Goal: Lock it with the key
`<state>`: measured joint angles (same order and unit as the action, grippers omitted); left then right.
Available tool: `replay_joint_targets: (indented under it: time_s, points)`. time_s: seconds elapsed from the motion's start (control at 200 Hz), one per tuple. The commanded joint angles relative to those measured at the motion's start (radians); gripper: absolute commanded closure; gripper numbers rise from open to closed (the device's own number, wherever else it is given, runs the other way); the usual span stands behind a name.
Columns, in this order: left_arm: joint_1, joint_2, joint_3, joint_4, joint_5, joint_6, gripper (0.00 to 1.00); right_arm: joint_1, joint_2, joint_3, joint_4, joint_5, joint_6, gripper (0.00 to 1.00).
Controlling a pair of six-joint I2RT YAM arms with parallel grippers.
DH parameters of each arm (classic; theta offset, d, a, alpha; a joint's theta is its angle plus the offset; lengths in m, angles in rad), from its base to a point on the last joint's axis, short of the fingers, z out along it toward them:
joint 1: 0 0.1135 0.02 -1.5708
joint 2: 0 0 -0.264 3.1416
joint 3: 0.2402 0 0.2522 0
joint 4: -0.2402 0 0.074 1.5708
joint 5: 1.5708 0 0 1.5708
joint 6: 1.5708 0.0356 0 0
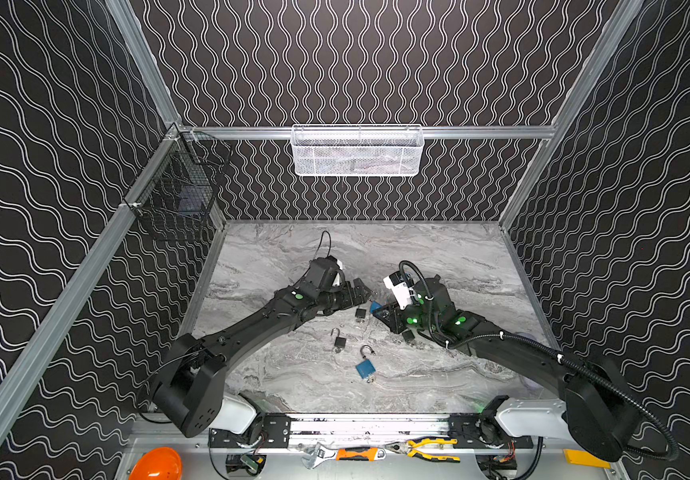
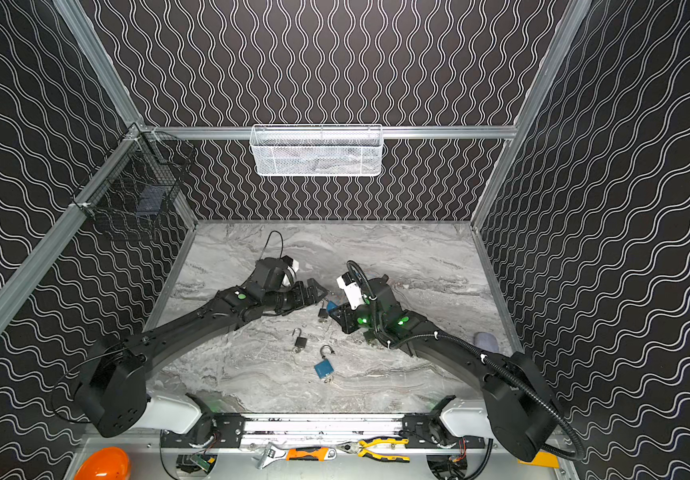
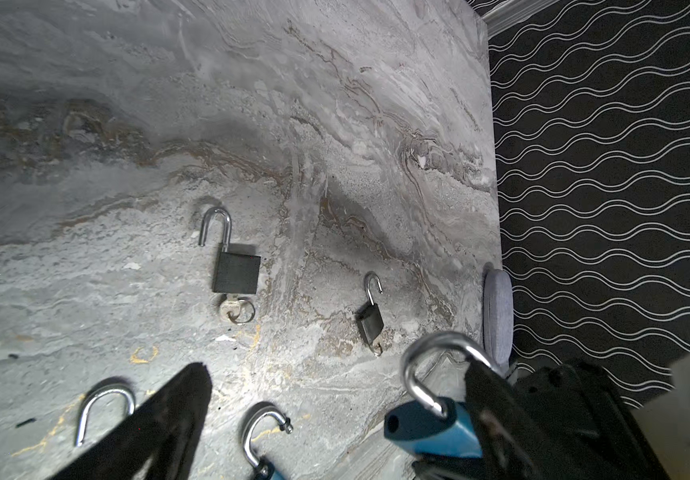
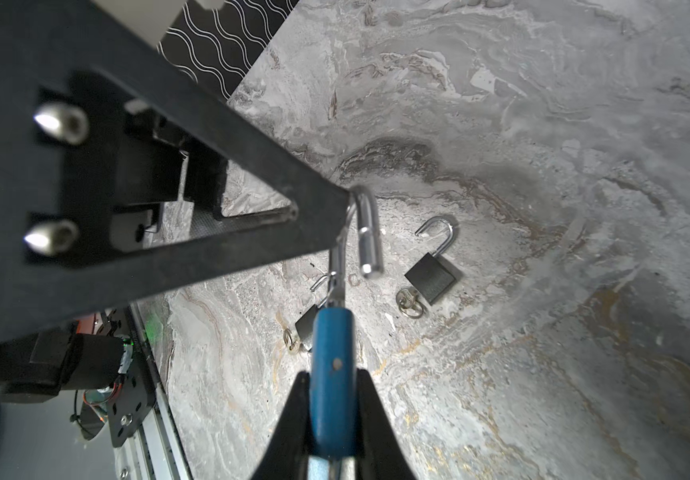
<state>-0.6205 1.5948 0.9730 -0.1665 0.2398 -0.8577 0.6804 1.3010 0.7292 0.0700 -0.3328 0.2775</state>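
In both top views the two arms meet over the middle of the marble tabletop (image 1: 439,257). The right gripper (image 1: 380,310) (image 2: 337,311) has a blue padlock (image 1: 375,307) (image 2: 331,306) between its fingers, lifted off the surface. The left gripper (image 1: 365,291) (image 2: 319,291) has its fingers spread wide just beside that lock. A black padlock (image 1: 360,313) (image 2: 323,312) lies on the table right under them. Nearer the robot's base lie a second black padlock (image 1: 339,341) (image 2: 299,341) and a loose blue padlock (image 1: 365,368) (image 2: 324,368), both with their shackles swung open.

In the left wrist view the left gripper (image 3: 335,374) is wide open with nothing in it. One of its fingers (image 3: 160,428) is right up against the blue padlock (image 3: 430,432). The open shackle (image 3: 418,374) curves up and passes behind a black finger. Beyond it the black padlock (image 3: 236,272) lies flat, shackle open, with a key (image 3: 235,309) in its base. A small black padlock (image 3: 370,322) lies farther off.

In the right wrist view the right gripper (image 4: 331,419) is clamped on the broad sides of the blue padlock (image 4: 331,374). The tip of a left finger (image 4: 210,187) touches the top of the shackle (image 4: 366,232). The black padlock (image 4: 432,276) with its key (image 4: 407,303) lies just past it
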Motion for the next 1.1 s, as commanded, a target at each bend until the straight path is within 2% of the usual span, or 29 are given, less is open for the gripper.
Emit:
replay_joint_targets:
  time_s: [0.0, 0.405, 0.561, 0.836, 1.096]
  points:
    - [0.006, 0.015, 0.02, 0.049, 0.012, 0.008, 0.03, 0.001, -0.01, 0.005, 0.026, -0.031, -0.017, 1.0]
    - [0.025, 0.136, 0.111, 0.011, 0.038, -0.032, 0.11, 0.001, -0.069, -0.023, 0.026, -0.022, -0.025, 1.0]
    - [0.024, 0.126, 0.091, -0.019, 0.024, -0.03, 0.12, -0.002, -0.083, -0.029, 0.023, -0.023, -0.027, 1.0]
    - [0.03, 0.082, 0.048, -0.061, 0.0, -0.008, 0.17, -0.066, -0.09, -0.056, 0.051, -0.106, -0.006, 1.0]
    - [0.035, -0.045, -0.121, 0.224, 0.047, 0.133, 0.14, -0.178, -0.085, -0.059, 0.05, -0.31, 0.057, 1.0]
